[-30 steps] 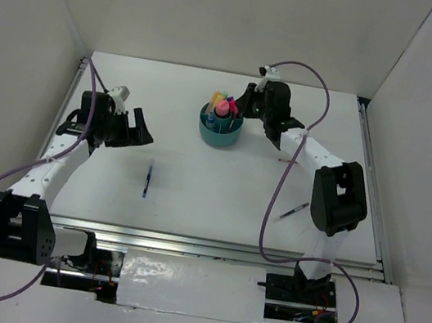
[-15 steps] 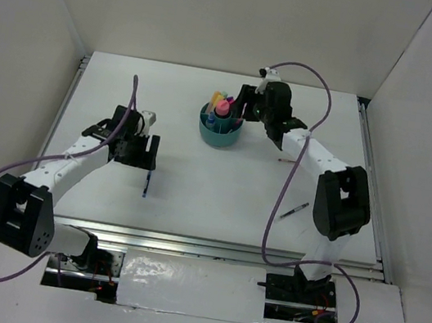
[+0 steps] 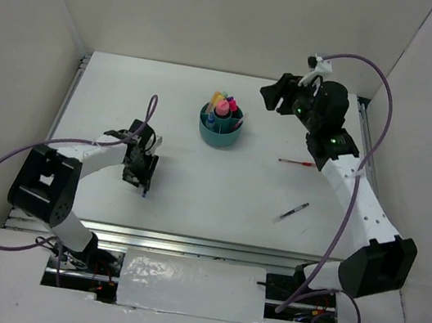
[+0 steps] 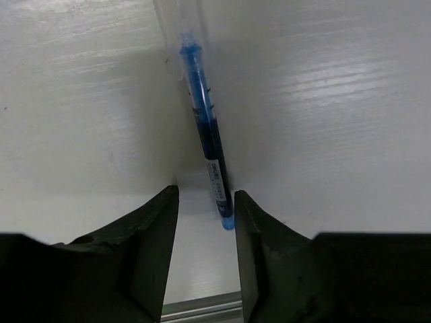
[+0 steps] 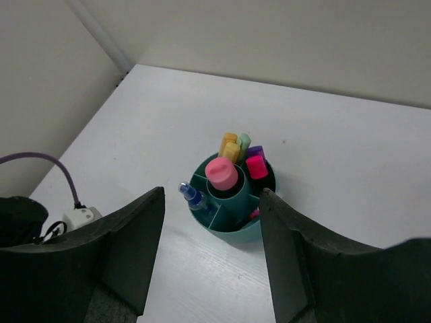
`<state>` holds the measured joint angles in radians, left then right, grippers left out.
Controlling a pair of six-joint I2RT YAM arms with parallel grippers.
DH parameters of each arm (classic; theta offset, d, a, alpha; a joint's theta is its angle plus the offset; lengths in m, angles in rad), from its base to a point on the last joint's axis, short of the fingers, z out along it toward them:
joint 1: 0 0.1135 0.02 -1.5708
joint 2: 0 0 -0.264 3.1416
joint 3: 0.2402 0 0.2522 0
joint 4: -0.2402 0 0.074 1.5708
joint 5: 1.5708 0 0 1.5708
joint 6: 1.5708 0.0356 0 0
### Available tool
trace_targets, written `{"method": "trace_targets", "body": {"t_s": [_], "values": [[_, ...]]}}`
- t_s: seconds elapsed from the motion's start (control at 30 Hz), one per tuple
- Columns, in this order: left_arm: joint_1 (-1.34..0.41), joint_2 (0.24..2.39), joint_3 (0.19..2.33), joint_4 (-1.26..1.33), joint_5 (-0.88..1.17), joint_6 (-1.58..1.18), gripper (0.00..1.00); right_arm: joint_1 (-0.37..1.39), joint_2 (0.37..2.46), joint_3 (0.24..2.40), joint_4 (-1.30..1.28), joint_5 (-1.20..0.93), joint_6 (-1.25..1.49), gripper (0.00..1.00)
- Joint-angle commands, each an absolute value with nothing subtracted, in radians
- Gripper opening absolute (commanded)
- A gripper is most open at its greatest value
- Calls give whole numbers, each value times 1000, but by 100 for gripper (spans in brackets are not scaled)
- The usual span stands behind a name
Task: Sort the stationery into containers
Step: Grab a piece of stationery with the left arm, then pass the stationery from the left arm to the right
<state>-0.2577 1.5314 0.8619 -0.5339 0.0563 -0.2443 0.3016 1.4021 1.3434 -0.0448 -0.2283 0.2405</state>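
Only one bit of writing found: small white label (image 4: 214,176) w/ dark print on the blue pen (image 4: 207,134), too tiny to read. Nothing legible on the other items.

Left gripper (image 4: 205,195): down low on the surface (image 3: 216,211), toward the left edge, nearer the near edge than the far edge. Jaws partly open, set astride the near end of the blue pen lying flat there. Pen end very close to one finger (image 4: 246,235), maybe touching, cannot tell; clear gap to the other finger. Not clamped, not lifted.

Right gripper (image 5: 212,192): up in the air toward the far right corner, jaws spread wide, holding nothing and touching nothing.

Below it in the wrist view, the teal organizer (image 5: 232,232), standing in the far half of the surface, approx. midway btw left and right edges. Inside: pink marker (image 5: 221,173) upright in the central cup; yellow marker (image 5: 230,149), green marker (image 5: 244,140) and magenta marker (image 5: 256,165) in outer compartments; blue-capped bottle (image 5: 190,196) leaning in the compartment on the left-edge side.

Loose on the right half of the surface, well apart from the organizer: red pen (image 3: 295,162), and black pen (image 3: 291,212) nearer the near edge.
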Motion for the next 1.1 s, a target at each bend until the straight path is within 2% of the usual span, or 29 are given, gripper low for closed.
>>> {"method": "trace_targets", "body": {"t_s": [0.0, 0.1, 0.2, 0.23, 0.3, 0.4, 0.43, 0.47, 0.57, 0.6, 0.7, 1.07], "values": [[-270, 1578, 905, -519, 31, -261, 50, 287, 1318, 1286, -72, -252, 219, 65], [-282, 1620, 917, -520, 15, -267, 44, 281, 1267, 1253, -69, -245, 213, 64], [-282, 1658, 934, -523, 6, -270, 29, 278, 1241, 1233, -81, -264, 207, 64], [-282, 1675, 942, -525, 6, -259, 16, 276, 1236, 1227, -86, -302, 206, 64], [-275, 1677, 960, -523, 6, -239, 0, 267, 1233, 1230, -100, -369, 203, 61], [-221, 1608, 963, -491, 257, -229, 0, 267, 1253, 1252, -156, -517, 221, 59], [-191, 1535, 960, -450, 432, -236, 0, 267, 1262, 1256, -176, -596, 232, 59], [-186, 1501, 956, -424, 512, -242, 0, 268, 1276, 1261, -176, -636, 244, 59], [-189, 1346, 966, -327, 721, -258, 0, 287, 1290, 1253, -120, -748, 319, 69], [-204, 1288, 976, -310, 745, -291, 0, 316, 1290, 1246, -83, -758, 349, 75], [-247, 1211, 1011, -272, 769, -336, 0, 379, 1301, 1244, -48, -776, 406, 81], [-327, 1160, 1091, -274, 750, -351, 0, 520, 1405, 1272, -5, -773, 511, 83]]}}
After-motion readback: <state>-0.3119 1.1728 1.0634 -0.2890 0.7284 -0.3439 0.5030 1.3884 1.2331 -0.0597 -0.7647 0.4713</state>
